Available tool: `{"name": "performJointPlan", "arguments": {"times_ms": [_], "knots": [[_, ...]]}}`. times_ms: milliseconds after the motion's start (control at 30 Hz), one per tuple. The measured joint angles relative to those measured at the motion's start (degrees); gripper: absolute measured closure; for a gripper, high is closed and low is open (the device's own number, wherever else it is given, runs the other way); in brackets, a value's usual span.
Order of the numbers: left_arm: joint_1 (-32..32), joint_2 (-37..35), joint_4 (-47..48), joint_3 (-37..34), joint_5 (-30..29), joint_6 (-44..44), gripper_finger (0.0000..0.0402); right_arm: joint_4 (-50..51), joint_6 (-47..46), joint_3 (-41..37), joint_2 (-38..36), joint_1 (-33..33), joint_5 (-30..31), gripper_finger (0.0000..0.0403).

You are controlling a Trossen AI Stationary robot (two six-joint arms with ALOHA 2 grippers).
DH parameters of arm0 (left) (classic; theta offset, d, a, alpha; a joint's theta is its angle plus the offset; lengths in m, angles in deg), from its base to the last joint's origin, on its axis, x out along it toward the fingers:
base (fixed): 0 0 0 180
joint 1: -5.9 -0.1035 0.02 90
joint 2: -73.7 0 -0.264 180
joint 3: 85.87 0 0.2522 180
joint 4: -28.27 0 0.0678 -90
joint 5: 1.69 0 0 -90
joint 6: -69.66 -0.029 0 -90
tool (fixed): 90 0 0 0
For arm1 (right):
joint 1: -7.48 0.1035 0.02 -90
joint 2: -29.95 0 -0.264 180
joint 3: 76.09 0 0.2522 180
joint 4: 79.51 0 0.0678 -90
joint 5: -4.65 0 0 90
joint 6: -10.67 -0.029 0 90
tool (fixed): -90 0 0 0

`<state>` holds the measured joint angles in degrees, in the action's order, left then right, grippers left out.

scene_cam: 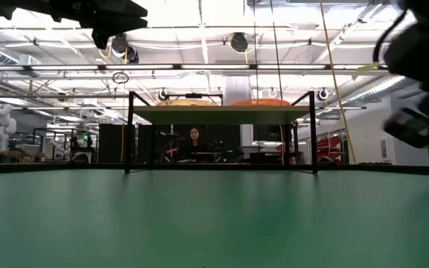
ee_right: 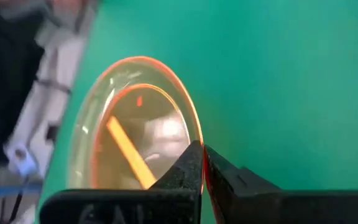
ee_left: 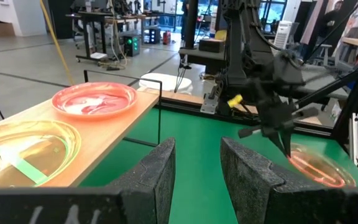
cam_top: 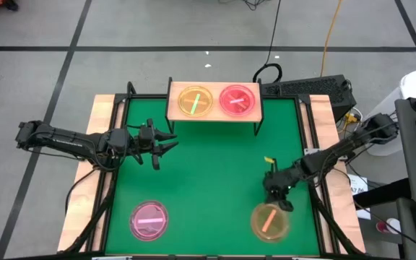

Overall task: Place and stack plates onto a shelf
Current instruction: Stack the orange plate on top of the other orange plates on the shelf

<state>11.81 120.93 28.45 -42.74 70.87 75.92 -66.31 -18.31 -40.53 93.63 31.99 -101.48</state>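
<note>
- Amber plate [ee_right: 129, 134], near right: thin, light, stiff, likely slippery; rim is the only hold.
- Right gripper [ee_right: 202, 163] clenched on its rim.
- Left gripper [cam_top: 166, 142] released, near shelf [cam_top: 173, 114].

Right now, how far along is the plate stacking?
Done: amber plate and red-pink plate sit on the shelf. In hand: right tool pinches the orange plate's rim. Left: pink plate on the mat; left tool waits open near the shelf.

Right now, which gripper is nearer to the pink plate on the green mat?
Left. The left gripper hangs open farther back above the pink plate; the right gripper is across the mat, shut on the orange plate.
</note>
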Motion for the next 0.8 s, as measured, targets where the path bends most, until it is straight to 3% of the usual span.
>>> {"name": "performJointPlan", "arguments": {"times_ms": [167,300,567,800], "knots": [[0.0,0.01,-0.01,0.0,0.01,0.0,0.0268,-8.82,5.61,0.2,-2.5,-6.46,-0.12,0.0403],[0.0,0.01,-0.01,0.01,0.01,-0.02,0.0268,-14.07,11.61,3.56,-2.78,-13.28,3.29,0.0403],[0.01,0.01,-0.01,0.01,0.01,-0.02,0.0268,-18.58,22.95,17.03,-0.57,-29.58,4.37,0.0403],[0.0,0.01,0.01,0.0,0.0,-0.01,0.0268,-18.82,27.39,29.99,7.74,-43.82,4.34,0.0403]]}}
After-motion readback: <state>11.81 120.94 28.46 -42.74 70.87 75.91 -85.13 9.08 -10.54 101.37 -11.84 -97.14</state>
